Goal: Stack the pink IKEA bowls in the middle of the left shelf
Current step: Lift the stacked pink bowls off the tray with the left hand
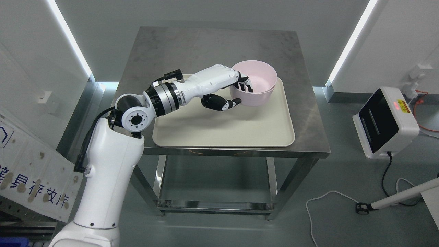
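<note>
A pink bowl (258, 82), which looks like two bowls nested, is over the far right of a cream tray (223, 127) on a steel table (301, 113). My left hand (238, 92) reaches in from the lower left and grips the bowl's left rim. Its fingers (247, 85) hook inside the bowl and the thumb (226, 103) presses on the outer wall. The bowl is held just above the tray. My right arm does not show.
A white box device with a dark screen (384, 123) stands on the floor at right, with cables (329, 202) and a white pole (401, 195) nearby. A signboard (31, 171) leans at lower left. The table has a lower shelf (212, 202).
</note>
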You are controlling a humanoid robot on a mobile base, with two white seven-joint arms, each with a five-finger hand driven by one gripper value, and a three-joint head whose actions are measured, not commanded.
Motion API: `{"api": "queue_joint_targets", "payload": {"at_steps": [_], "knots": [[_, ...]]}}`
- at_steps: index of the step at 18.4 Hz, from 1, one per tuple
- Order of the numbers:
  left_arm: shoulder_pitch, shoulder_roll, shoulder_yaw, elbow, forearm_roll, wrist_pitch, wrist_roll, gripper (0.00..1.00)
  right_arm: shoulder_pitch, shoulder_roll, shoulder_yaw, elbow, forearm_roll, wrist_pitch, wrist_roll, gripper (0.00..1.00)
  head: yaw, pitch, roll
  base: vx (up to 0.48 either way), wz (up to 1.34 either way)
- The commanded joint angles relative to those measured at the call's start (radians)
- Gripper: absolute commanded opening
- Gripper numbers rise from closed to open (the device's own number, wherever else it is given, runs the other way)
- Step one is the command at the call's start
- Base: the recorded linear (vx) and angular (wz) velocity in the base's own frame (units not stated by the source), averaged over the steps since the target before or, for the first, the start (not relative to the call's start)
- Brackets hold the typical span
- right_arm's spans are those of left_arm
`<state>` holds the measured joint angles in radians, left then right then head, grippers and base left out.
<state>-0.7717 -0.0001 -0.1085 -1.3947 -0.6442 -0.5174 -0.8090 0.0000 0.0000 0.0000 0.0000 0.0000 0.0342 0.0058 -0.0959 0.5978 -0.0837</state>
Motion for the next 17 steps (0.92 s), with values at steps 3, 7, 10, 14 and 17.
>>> {"api": "queue_joint_targets", "payload": {"at_steps": [3,7,10,14,17], "knots": [[0.025,0.018,0.363,-0.133,0.093,-0.073,-0.091,0.02,0.029,-0.017,-0.011,-0.034,0.0,0.001,0.0,1.0,0.0,0.0,0.0,0.0,0.0],[0.025,0.018,0.383,-0.144,0.15,-0.073,-0.093,0.02,0.029,-0.017,-0.011,-0.034,0.0,0.0,0.0,1.0,0.0,0.0,0.0,0.0,0.0],[0.046,0.023,0.391,-0.15,0.156,-0.073,-0.094,0.02,0.029,-0.017,-0.012,-0.034,0.0,0.001,0.0,1.0,0.0,0.0,0.0,0.0,0.0],[0.058,0.023,0.401,-0.156,0.164,-0.073,-0.096,0.02,0.029,-0.017,-0.011,-0.034,0.0,0.001,0.0,1.0,0.0,0.0,0.0,0.0,0.0],[0.061,0.022,0.4,-0.161,0.179,-0.073,-0.096,0.02,0.029,-0.017,-0.011,-0.034,0.0,0.0,0.0,1.0,0.0,0.0,0.0,0.0,0.0]]}}
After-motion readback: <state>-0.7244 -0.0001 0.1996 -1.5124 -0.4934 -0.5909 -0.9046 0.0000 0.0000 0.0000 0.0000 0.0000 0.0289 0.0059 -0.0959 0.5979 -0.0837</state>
